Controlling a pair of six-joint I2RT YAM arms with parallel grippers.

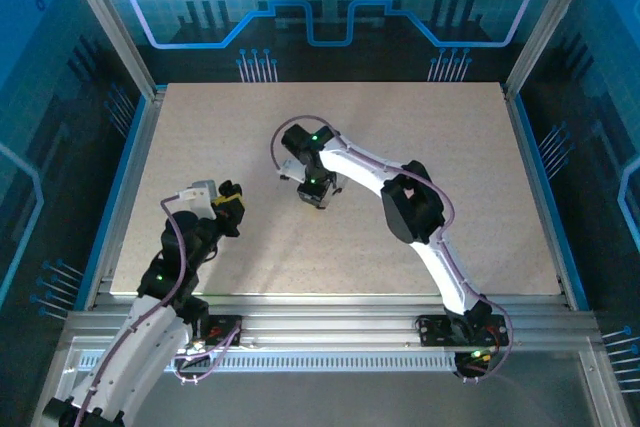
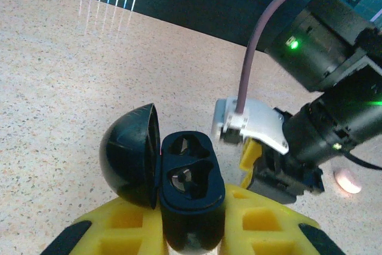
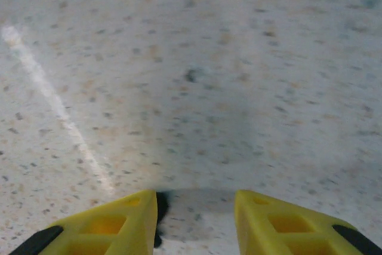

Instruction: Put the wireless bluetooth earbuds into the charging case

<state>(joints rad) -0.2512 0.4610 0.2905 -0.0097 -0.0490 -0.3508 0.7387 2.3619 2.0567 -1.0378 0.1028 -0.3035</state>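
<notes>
Squarely clamped in the left gripper (image 2: pixel 191 226), lower centre, the black charging case (image 2: pixel 190 192) runs up-frame, lid (image 2: pixel 131 153) open leftward; right gripper (image 3: pixel 196 198), jaws apart, just right.

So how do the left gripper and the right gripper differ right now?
The left gripper is shut on the black charging case, lid open; the right gripper holds nothing, its jaws apart. The left gripper sits toward the left of the table; the right gripper points down near its middle. Both have yellow fingers.
</notes>
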